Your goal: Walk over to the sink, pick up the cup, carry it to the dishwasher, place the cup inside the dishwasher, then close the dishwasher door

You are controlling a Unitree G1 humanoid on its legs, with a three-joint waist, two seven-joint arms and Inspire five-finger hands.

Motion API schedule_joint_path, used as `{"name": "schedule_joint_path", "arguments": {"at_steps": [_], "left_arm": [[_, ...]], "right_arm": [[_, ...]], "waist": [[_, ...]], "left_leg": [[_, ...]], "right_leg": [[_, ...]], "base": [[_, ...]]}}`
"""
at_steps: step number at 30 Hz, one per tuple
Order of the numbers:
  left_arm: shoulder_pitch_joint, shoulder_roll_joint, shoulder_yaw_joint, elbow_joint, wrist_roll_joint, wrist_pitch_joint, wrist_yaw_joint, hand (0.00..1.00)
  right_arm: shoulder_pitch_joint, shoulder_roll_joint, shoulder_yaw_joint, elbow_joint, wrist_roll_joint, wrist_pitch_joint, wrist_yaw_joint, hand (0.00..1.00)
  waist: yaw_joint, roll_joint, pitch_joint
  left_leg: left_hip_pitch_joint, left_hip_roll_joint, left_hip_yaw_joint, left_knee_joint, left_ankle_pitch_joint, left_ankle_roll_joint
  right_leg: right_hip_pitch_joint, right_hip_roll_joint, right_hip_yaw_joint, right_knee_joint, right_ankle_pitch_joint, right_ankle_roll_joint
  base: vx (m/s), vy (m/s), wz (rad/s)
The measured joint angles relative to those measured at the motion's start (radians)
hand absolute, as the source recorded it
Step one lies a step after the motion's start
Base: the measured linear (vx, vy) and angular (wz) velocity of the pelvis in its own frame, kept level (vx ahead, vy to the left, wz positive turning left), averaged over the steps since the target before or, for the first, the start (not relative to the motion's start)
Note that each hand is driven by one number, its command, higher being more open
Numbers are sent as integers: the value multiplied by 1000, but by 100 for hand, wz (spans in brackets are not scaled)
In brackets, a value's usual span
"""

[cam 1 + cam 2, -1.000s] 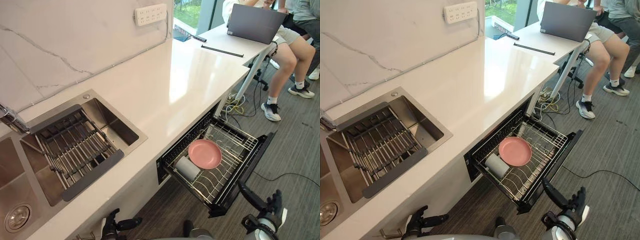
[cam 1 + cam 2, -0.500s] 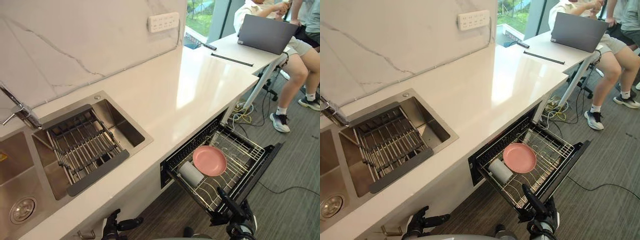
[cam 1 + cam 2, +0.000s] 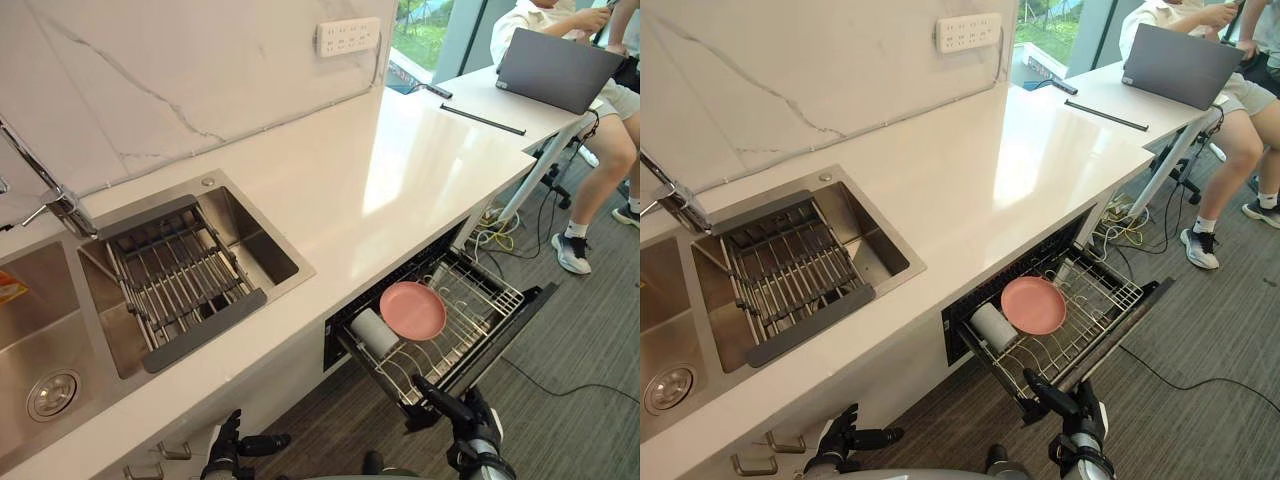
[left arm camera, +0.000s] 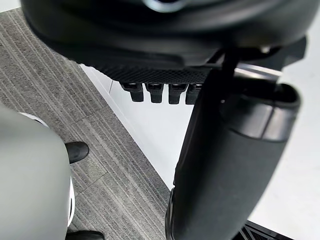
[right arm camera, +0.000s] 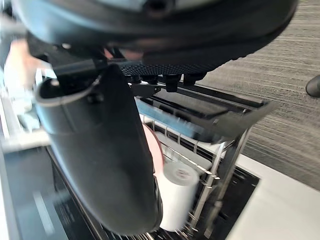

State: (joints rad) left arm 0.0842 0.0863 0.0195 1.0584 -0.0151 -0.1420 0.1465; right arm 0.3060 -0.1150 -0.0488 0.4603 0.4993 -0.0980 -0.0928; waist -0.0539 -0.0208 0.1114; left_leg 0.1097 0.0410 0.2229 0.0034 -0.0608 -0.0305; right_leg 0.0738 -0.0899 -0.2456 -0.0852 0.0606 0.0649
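Observation:
The white cup lies on its side in the open dishwasher's wire rack, next to a pink plate; the cup also shows in the right wrist view. My right hand is low in front of the pulled-out drawer, its thumb reaching to the drawer's near front corner, fingers relaxed and holding nothing. The dark front panel stands out from the counter. My left hand hangs open by the white cabinet below the sink, empty.
A steel sink with a drain rack and a faucet is set in the white counter. A seated person with a laptop is at the far right. Cables lie under that table.
The view has shifted toward the sink side. My right hand has moved left and in, from beside the drawer to its near front corner. Cup and plate stay in the rack.

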Motion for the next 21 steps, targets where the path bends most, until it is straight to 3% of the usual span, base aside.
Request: {"name": "schedule_joint_path", "arguments": {"at_steps": [6, 16, 21], "left_arm": [[-11, 4, -10, 5, 1, -3, -1, 100], [-21, 14, -26, 0, -6, -11, -2, 100], [-28, 15, -26, -26, -26, -26, -4, 100]], "right_arm": [[-89, -58, 97, 9, -61, 35, 8, 100], [-303, -89, 142, 136, -70, 37, 16, 100], [-461, -124, 176, 232, -84, 37, 11, 100]], "waist": [[8, 1, 6], [17, -4, 32], [43, -2, 63]], "left_leg": [[-26, -5, -42, -3, 10, 2], [-82, -19, -112, -25, 52, 7], [-124, -22, -133, -26, 71, 10]], "right_leg": [[-4, -2, -34, 0, 0, 0], [-35, -16, -98, 0, 2, 0], [-65, -19, -119, 0, 11, -3]], "base": [[2, -8, 16], [-38, -9, 22], [-49, 0, 14]]}}
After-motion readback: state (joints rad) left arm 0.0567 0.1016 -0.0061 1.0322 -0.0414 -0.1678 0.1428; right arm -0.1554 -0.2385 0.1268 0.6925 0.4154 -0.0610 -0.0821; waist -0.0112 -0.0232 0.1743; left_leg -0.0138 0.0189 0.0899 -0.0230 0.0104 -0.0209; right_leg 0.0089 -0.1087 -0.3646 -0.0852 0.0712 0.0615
